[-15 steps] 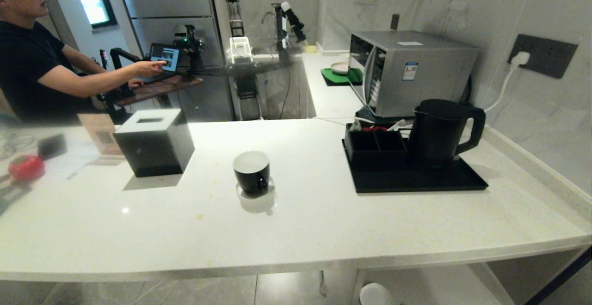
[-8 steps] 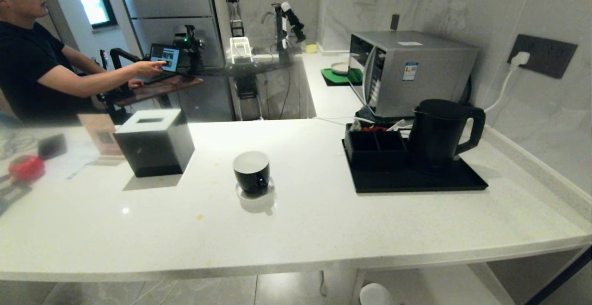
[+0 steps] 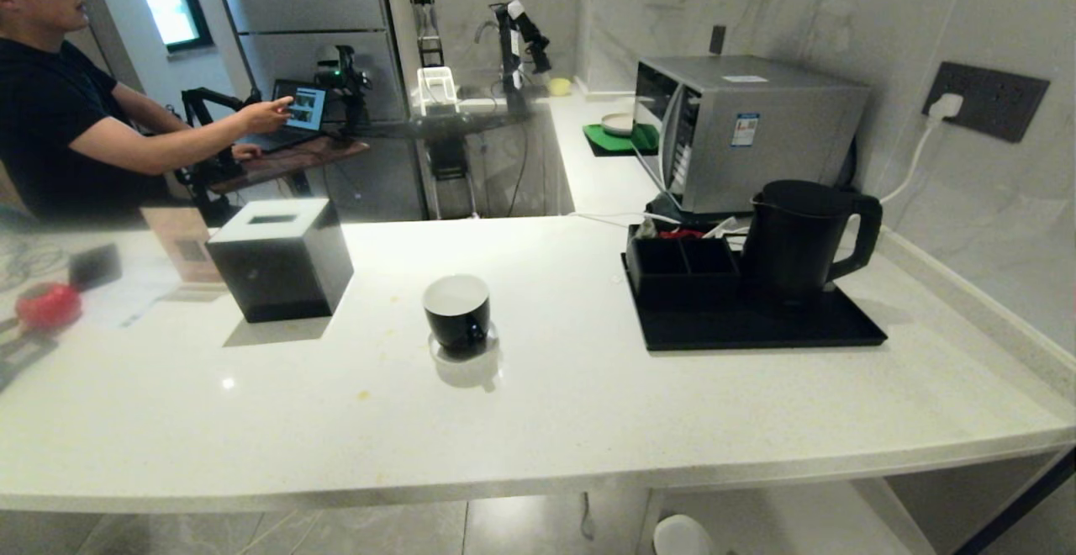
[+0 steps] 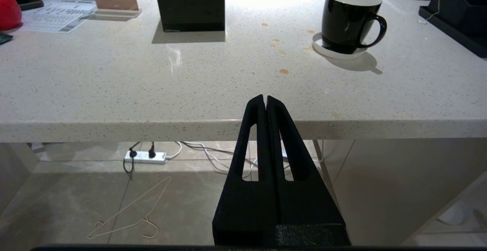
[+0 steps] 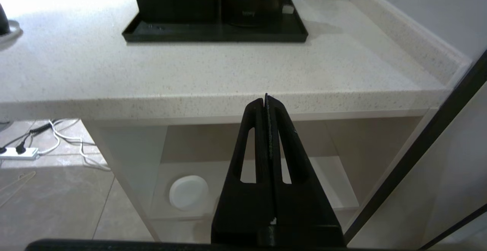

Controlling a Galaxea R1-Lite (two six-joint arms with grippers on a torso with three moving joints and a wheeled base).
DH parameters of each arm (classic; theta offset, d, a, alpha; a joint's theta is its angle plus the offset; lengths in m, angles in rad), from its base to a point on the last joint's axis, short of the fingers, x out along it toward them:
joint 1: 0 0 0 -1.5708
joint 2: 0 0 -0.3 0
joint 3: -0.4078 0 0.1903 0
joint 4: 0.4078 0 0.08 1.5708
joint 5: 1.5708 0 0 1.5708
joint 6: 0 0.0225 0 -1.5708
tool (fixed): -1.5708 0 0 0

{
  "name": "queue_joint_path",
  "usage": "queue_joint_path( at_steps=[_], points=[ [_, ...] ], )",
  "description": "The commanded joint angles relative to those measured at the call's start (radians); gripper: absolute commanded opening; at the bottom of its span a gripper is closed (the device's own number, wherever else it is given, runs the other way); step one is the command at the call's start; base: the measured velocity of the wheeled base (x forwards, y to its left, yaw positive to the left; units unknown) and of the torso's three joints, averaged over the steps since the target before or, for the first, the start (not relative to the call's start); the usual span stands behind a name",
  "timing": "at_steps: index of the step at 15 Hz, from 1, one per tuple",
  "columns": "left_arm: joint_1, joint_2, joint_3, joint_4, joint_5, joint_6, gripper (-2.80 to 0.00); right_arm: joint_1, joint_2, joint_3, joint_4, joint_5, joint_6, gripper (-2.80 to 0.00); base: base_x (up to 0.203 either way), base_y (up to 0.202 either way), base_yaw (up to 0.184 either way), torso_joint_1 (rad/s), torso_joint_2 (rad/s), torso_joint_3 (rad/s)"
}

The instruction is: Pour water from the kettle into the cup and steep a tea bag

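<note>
A white speckled counter (image 3: 588, 387) fills the head view, running back along a marble wall to a silver microwave (image 3: 748, 130). A person (image 3: 59, 118) in a dark shirt sits beyond the counter's far left end, one hand (image 3: 267, 115) reaching towards a small screen (image 3: 304, 105). On the counter's left part stands a black tissue box (image 3: 282, 259). To the right lies a flat black tray (image 3: 756, 324); on it stands the kettle (image 3: 799, 240), upright, spout towards the left and loop handle towards the right, with a black compartmented box (image 3: 683, 267) just beside it on the spout side. The cup (image 3: 457, 311) stands upright on a small white coaster (image 3: 492, 345) near the counter's middle, between the tissue box and the tray and well apart from both; its white inside shows. A few small brownish spots mark the counter near the cup. No tea bag can be made out with certainty.

Neither arm appears in the head view. The left gripper (image 4: 265, 98) hangs in front of the counter's near edge, its fingers pressed together and holding nothing, facing the cup. The right gripper (image 5: 265, 99) is likewise pressed together and empty, in front of the near edge, facing the tray and kettle.
</note>
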Motion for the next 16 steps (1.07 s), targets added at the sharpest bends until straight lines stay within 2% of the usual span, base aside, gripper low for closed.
queue_joint_path(
  at_steps=[1, 5, 9, 11, 16],
  points=[
    [0.0, 0.001, 0.0, 0.0, 0.001, -0.001, -2.8, -0.001, 0.053, -0.023, -0.001, 0.001, 0.004, -2.8, 0.0, 0.0, 0.0, 0.0, 0.0, 0.0],
    [0.0, 0.001, 0.0, 0.0, 0.001, -0.001, -2.8, -0.02, 0.213, -0.093, -0.013, 0.01, 0.061, -2.8, 0.0, 0.0, 0.0, 0.0, 0.0, 0.0],
    [0.0, 0.001, 0.0, 0.0, 0.001, -0.001, -2.8, -0.169, 0.416, -0.141, -0.113, 0.091, 0.08, -2.8, 0.0, 0.0, 0.0, 0.0, 0.0, 0.0],
    [0.0, 0.001, 0.0, 0.0, 0.001, -0.001, -2.8, -0.217, 0.519, -0.167, -0.154, 0.112, 0.082, -2.8, 0.0, 0.0, 0.0, 0.0, 0.0, 0.0],
    [0.0, 0.001, 0.0, 0.0, 0.001, -0.001, -2.8, -0.231, 0.753, -0.193, -0.313, 0.123, 0.083, -2.8, 0.0, 0.0, 0.0, 0.0, 0.0, 0.0]
  ],
)
